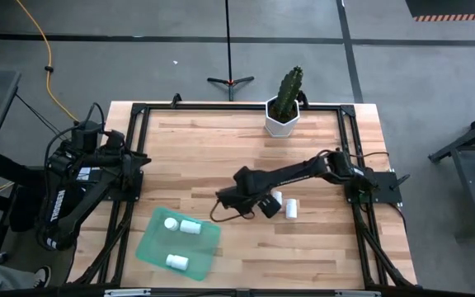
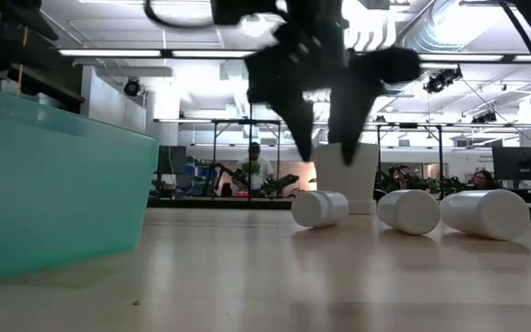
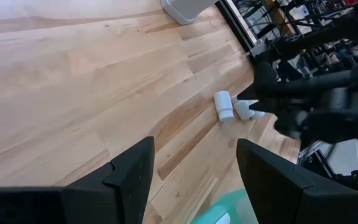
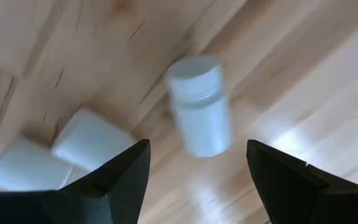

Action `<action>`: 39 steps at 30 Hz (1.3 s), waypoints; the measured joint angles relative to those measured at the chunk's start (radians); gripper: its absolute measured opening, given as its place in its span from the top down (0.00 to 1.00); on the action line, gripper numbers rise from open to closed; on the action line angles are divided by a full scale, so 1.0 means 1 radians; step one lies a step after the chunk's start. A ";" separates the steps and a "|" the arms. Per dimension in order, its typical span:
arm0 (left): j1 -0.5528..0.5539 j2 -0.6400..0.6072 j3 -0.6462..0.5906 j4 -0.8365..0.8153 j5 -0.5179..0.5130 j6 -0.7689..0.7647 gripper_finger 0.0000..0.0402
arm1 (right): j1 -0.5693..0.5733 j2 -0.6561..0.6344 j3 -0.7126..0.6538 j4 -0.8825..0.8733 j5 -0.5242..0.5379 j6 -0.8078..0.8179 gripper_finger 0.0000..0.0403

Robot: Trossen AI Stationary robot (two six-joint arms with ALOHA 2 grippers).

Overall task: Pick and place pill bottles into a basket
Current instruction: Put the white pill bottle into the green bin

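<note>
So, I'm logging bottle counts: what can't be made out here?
High view: right pincer covers some loose pill bottles; only two show.
Low view: the wall of the basket hides its contents.
Right wrist view: nearest bottle blurred, label unreadable.

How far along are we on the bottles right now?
Done: three pill bottles lie in the basket. In hand: nothing gripped; the right gripper hangs open over a loose bottle on the table. Left: three bottles on the table, seen lying in the low view. The left gripper waits open at the table's left side.
</note>
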 joint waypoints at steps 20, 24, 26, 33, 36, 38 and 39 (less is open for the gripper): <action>0.000 0.000 0.000 -0.021 -0.004 0.026 0.35 | 0.004 0.000 -0.198 0.186 -0.002 -0.051 0.36; 0.000 0.000 0.000 -0.021 -0.005 0.020 0.35 | 0.004 0.000 -0.198 0.234 0.001 -0.079 0.36; 0.000 0.000 0.000 -0.021 -0.005 0.019 0.35 | 0.004 0.000 -0.197 0.261 0.001 -0.086 0.36; 0.000 0.000 0.000 -0.021 -0.006 0.000 0.35 | -0.015 0.000 -0.197 0.243 0.031 -0.009 0.36; 0.000 0.000 0.000 -0.021 -0.006 0.000 0.35 | -0.035 0.000 -0.197 0.195 0.073 0.114 0.36; 0.000 0.000 0.000 -0.021 -0.006 0.000 0.35 | -0.053 0.000 -0.189 0.148 0.069 0.245 0.36; 0.000 0.000 0.000 -0.021 -0.006 0.000 0.35 | -0.064 0.000 -0.180 0.122 0.052 0.323 0.36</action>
